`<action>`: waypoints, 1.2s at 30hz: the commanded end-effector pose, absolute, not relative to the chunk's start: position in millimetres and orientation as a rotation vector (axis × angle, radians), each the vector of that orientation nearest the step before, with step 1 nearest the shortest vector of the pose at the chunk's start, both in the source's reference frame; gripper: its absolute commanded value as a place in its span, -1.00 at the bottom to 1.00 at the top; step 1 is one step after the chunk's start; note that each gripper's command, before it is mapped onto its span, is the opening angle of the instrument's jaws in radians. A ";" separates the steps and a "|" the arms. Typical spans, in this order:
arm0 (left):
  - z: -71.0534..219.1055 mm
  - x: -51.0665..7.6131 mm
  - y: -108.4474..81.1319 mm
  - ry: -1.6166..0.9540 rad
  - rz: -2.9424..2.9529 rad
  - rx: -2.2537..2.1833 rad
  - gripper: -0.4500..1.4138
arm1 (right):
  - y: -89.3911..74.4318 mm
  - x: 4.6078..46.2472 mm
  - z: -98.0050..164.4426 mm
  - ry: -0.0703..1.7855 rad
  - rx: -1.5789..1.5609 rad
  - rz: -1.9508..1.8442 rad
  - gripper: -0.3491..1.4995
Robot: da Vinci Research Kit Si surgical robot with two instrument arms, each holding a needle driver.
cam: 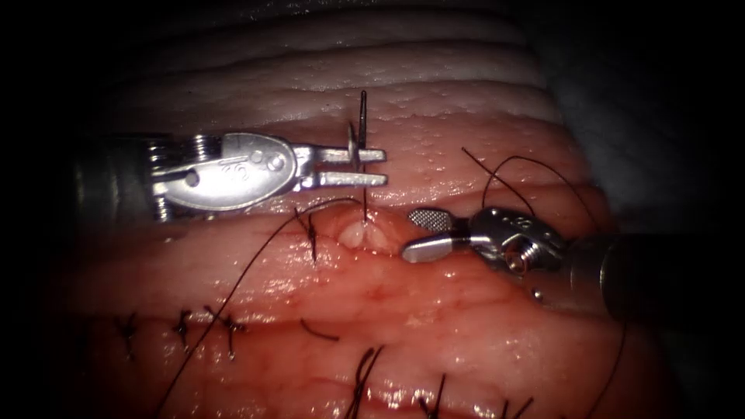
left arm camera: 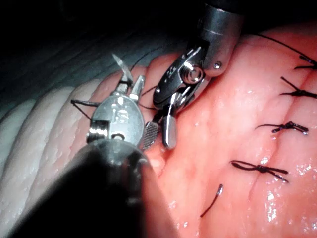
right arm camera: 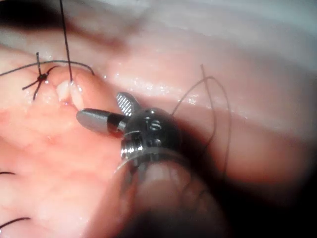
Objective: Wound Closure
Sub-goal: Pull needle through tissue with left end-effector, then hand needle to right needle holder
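Needle (cam: 362, 151) is standing nearly upright in the middle of the endoscope frame, clear of the tissue, its thread running down into a pale raised bit of the tissue (cam: 466, 310) while its upper end is pointing toward the top of the picture. Left tool (cam: 365, 167) is reaching in from the left of that frame and is clamping the needle across the middle of the visible shaft, its two jaws lying nearly parallel and closed on the metal. Right tool (cam: 423, 235) is coming in from the right, and its jaws are spreading apart and gripping nothing, the lower jaw lying just beside the pale mound where the thread is entering. Thread (cam: 248, 271) is running from its entry point in an arc toward the lower left of the endoscope frame, and more of it is looping above and around the right tool at the right. One finished stitch (cam: 312, 233) is sitting just left of the thread's entry point, and other knotted stitches (cam: 182, 326) are lining the lower part of the frame. One short cut end of thread (cam: 320, 332) is lying loose on the tissue below the centre. Red fluid is glistening on the tissue's lower surface.
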State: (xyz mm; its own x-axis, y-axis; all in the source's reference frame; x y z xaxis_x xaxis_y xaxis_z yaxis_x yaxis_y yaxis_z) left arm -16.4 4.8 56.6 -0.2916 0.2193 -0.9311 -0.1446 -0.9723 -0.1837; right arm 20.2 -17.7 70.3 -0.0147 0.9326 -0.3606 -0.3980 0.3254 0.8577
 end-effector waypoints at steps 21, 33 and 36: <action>63.0 -17.4 -4.6 0.277 2.536 -1.795 -1.00 | -16.6 20.0 65.3 1.136 1.086 1.420 0.44; 64.0 -18.9 -6.9 0.480 2.623 -1.758 -1.00 | -17.0 22.7 64.7 1.180 1.234 1.499 0.58; 64.0 -19.1 -6.8 0.493 2.618 -1.740 -1.00 | -17.0 23.5 64.7 1.176 1.252 1.527 0.64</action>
